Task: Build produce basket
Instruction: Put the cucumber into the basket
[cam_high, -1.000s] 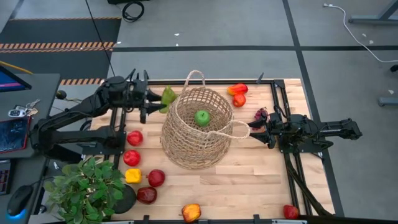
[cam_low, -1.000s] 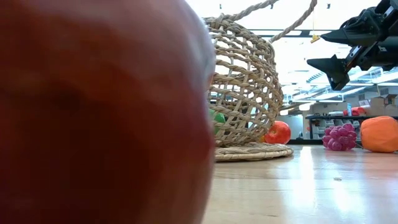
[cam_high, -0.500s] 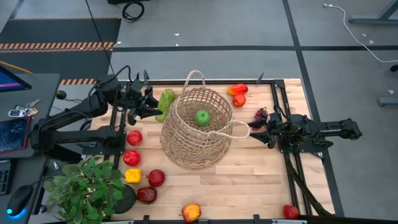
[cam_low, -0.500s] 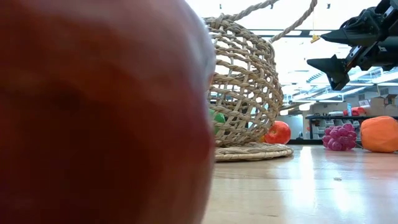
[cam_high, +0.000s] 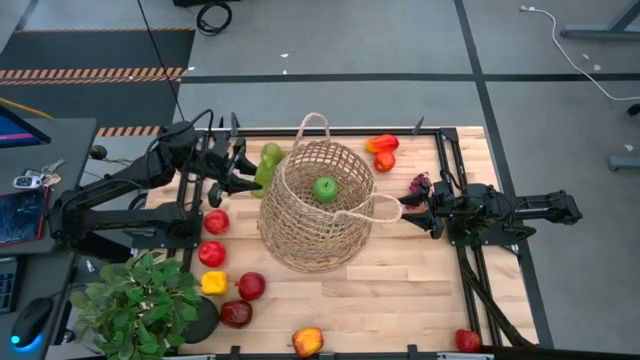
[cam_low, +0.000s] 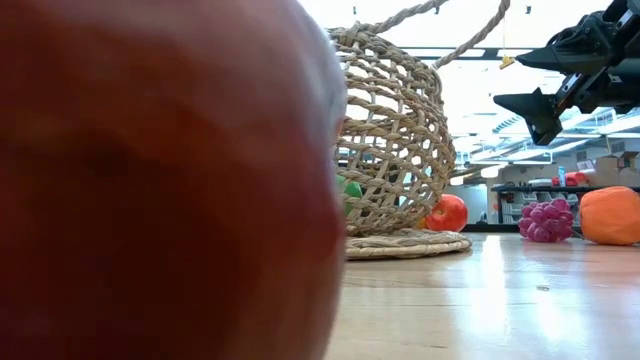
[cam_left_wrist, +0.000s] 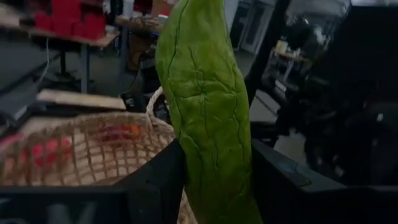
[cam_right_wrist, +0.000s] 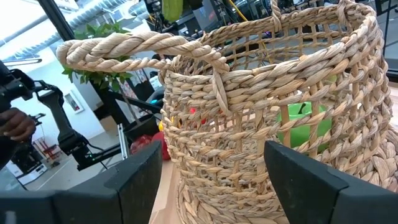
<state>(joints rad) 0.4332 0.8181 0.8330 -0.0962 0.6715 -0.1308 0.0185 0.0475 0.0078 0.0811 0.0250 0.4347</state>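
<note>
One green, veined, elongated vegetable (cam_left_wrist: 208, 112) stands clamped between the left gripper's (cam_high: 243, 172) two dark fingers (cam_left_wrist: 155, 186), held just beside the rim of the large round tan wicker basket (cam_high: 318, 205), on the side facing the left arm. The basket sits mid-table, and a green apple (cam_high: 325, 188) already lies inside it. To finish this step well, I judge the vegetable should be carried over the rim until it hangs above the open mouth, clear of the thin loop handle (cam_high: 312, 124) on the far side, then lowered before the fingers part, so it neither tips the light basket nor bounces out. Across the basket, the right gripper (cam_high: 408, 210) waits with its jaws parted and empty, its tips at the other loop handle (cam_right_wrist: 134, 45); whether they touch it I cannot tell. Farther out, more produce waits on the wooden table (cam_high: 420, 285): red apples (cam_high: 216, 221), a yellow pepper (cam_high: 213, 283), a purple grape bunch (cam_low: 546, 219).
</note>
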